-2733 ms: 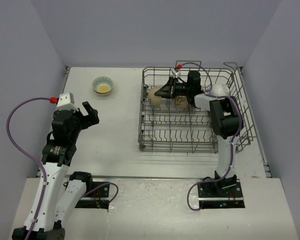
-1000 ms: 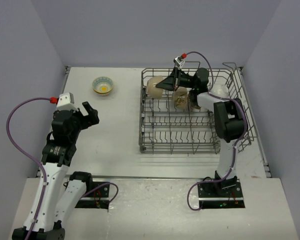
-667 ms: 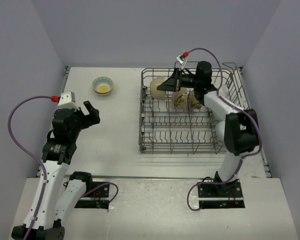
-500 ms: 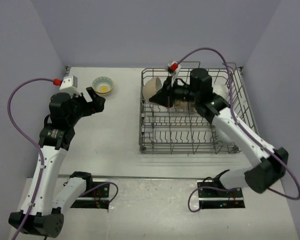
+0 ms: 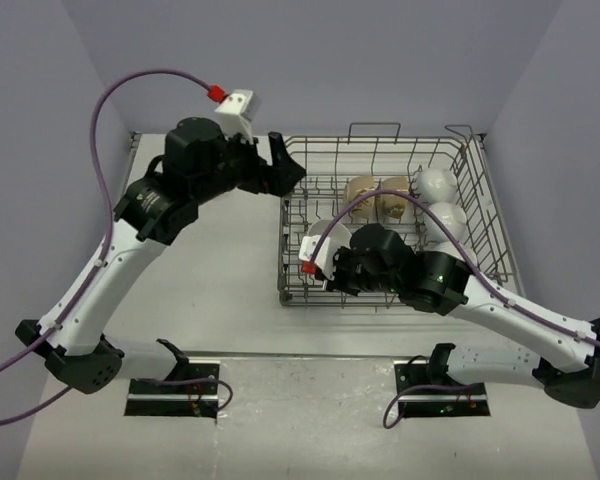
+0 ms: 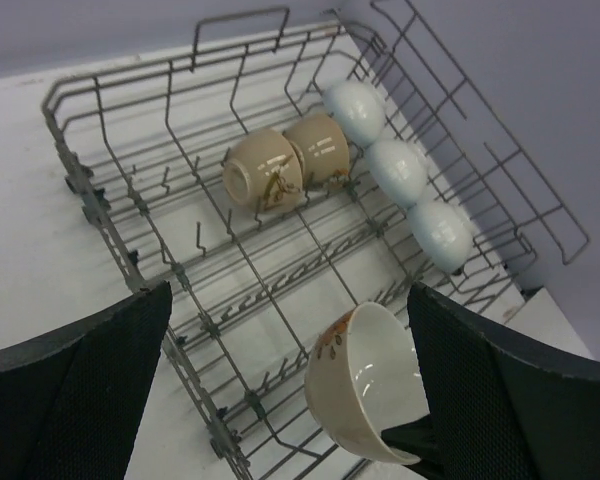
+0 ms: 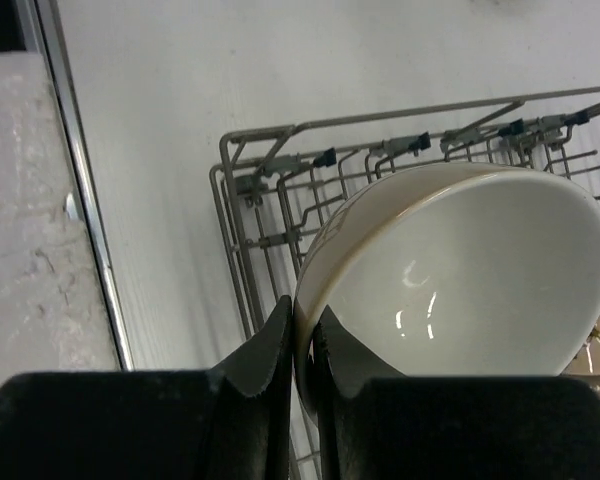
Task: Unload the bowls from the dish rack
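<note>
Swinging fast, both arms? Left one was parked by its base a moment ago. (A)

Yes. Left arm [image 5: 130, 240] now reaches over the far-left corner of the dish rack [image 5: 380, 139]. Right arm [image 5: 510, 310] has pulled back from the far row to the near-left corner. (B)

Rack itself moved? (A)

No, same spot. Five left in it: two tan bowls [image 6: 260, 180], plus three white bowls [image 6: 398, 168] down the right side. (B)

And the carried one? (A)

Cream bowl [image 7: 460, 270], out of its slot, tilted, hanging over the rack's near-left corner, not yet over bare table [image 5: 220, 280]. Right gripper [image 7: 300, 325] is pinched tight on its rim, one finger inside, one outside. (B)

Left gripper [image 5: 283, 165]? (A)

Spread wide, holding nothing, facing the carried bowl. Probably a handover or a set-down next; one fewer to unload once it lands. (B)
</note>
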`<state>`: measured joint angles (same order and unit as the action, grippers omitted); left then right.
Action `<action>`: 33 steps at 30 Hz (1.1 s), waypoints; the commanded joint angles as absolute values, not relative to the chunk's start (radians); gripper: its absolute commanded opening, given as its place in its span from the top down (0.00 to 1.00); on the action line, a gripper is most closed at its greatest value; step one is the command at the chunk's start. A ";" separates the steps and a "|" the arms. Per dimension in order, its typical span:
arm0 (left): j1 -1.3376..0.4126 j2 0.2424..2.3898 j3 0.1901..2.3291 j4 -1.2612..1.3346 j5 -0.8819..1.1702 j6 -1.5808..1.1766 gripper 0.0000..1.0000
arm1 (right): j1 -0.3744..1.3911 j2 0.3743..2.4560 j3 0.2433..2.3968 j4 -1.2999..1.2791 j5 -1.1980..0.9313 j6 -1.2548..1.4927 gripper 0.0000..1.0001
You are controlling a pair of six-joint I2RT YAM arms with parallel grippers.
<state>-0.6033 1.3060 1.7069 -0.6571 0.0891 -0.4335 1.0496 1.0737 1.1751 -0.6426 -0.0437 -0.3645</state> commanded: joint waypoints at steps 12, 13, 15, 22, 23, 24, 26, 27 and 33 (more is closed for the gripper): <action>-0.862 1.431 1.623 -0.759 0.044 -0.425 0.00 | 1.143 0.977 1.178 -0.580 0.127 -0.532 1.00; -0.889 1.446 1.624 -0.759 0.041 -0.425 0.00 | 1.144 0.983 1.186 -0.587 0.135 -0.529 1.00; -0.913 1.460 1.632 -0.762 0.008 -0.423 0.00 | 1.143 1.011 1.210 -0.601 0.159 -0.520 1.00; -0.937 1.471 1.632 -0.813 -0.176 -0.436 0.65 | 1.144 1.046 1.239 -0.612 0.253 -0.489 1.00; -0.937 1.474 1.629 -0.816 -0.202 -0.436 0.73 | 1.143 1.046 1.241 -0.609 0.255 -0.488 1.00; -0.937 1.479 1.628 -0.825 -0.212 -0.434 0.83 | 1.144 1.049 1.241 -0.604 0.259 -0.485 1.00; -0.939 1.496 1.628 -0.836 -0.228 -0.431 0.86 | 1.144 1.051 1.243 -0.585 0.288 -0.483 1.00; -0.940 1.502 1.628 -0.847 -0.233 -0.430 0.86 | 1.146 1.052 1.246 -0.580 0.297 -0.483 1.00; -0.951 1.516 1.614 -0.850 -0.281 -0.433 1.00 | 1.147 1.054 1.241 -0.532 0.330 -0.486 1.00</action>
<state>-0.9501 1.5208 1.6241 -0.7940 -0.2024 -0.4274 1.1530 1.0786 1.1835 -0.6655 0.1967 -0.4797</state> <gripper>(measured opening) 0.139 0.097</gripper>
